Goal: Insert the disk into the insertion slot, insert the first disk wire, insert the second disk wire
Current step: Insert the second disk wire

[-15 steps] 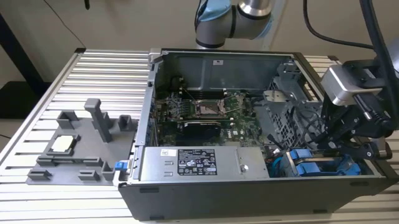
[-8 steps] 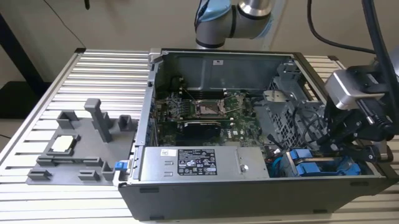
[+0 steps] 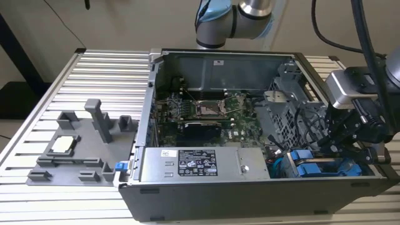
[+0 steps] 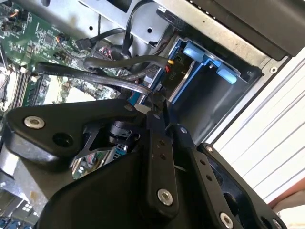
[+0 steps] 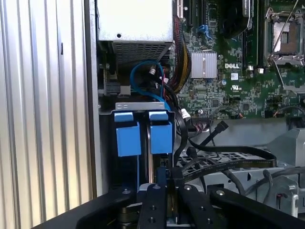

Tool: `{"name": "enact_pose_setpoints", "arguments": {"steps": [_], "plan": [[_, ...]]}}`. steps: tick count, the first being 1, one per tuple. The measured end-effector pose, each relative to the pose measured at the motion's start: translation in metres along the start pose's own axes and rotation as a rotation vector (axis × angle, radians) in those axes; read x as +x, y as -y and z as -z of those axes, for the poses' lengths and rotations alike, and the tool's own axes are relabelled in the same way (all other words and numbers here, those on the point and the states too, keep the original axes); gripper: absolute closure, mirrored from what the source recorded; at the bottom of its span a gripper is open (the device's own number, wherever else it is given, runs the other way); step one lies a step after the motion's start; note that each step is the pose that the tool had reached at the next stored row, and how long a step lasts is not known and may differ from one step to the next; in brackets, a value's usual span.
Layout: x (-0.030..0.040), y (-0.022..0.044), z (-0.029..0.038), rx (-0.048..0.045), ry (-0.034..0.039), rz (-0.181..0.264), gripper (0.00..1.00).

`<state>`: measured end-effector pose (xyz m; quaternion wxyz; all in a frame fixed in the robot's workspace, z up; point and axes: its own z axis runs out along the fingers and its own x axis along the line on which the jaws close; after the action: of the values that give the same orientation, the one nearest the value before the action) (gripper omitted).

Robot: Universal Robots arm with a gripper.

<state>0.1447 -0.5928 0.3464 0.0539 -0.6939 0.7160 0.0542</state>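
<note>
Your gripper (image 5: 167,180) hangs low in the corner of the open case with its two black fingers drawn together (whether a plug is pinched between them is hidden). The disk, a flat drive in a bright blue plastic carrier (image 5: 161,136), looks seated in the insertion slot of the grey sheet-metal cage (image 5: 140,105), just beside a second blue-tabbed carrier (image 5: 127,136). I judge it to be the one in line with your gripper, though they look alike. Expect the drive to be rigid and weighty for its size. Take hold only by the blue end tab, never the label face. The black flat cables (image 5: 228,163) near the cage will be limp, stiff only at their plugs. Room is tight: the case wall on one side, the cable bundle and green motherboard (image 5: 224,71) on the other
</note>
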Motion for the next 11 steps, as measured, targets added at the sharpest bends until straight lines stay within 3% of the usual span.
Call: {"name": "enact_pose_setpoints", "arguments": {"steps": [11], "plan": [[0.0008, 0.0020, -0.0056, 0.0000, 0.0092, -0.002, 0.84]]}}
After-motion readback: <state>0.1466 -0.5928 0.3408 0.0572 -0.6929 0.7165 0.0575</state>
